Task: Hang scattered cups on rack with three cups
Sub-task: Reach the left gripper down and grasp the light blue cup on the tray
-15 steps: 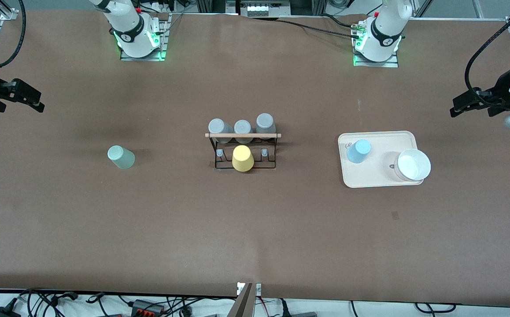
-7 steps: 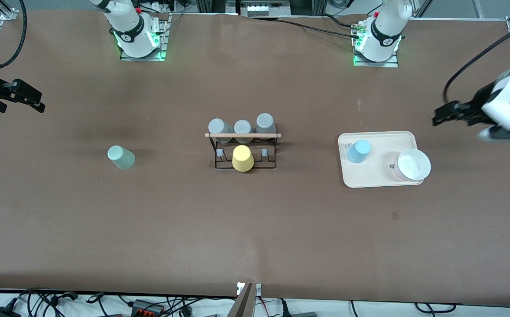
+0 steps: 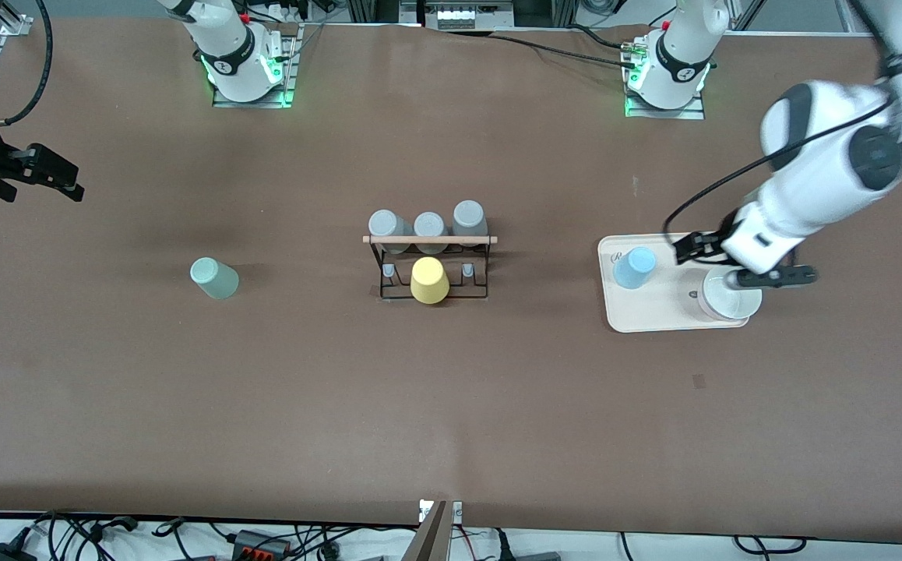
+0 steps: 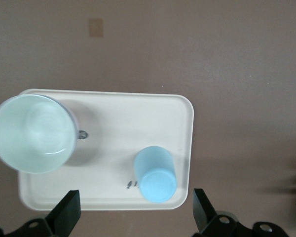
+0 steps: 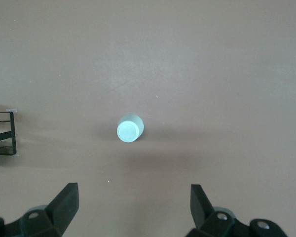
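Cups first: I count two loose ones, a blue cup [image 3: 634, 267] upside down on the tray [image 3: 653, 315] toward the left arm's end, and a mint cup [image 3: 214, 278] upside down on the bare surface [image 3: 451, 405] toward the right arm's end. One white bowl [image 3: 726, 300] shares the tray, beside the blue cup. My rack [image 3: 430, 265] sits between them, mid-surface, carrying three grey cups [image 3: 428, 227] in the row farther from the front camera and one yellow cup [image 3: 429, 280] in the nearer row. My left hand [image 4: 133, 217] hangs over the tray, fingers spread wide, holding nothing. My right hand [image 5: 133, 210] waits wide apart over the mint cup's end of the surface, empty too
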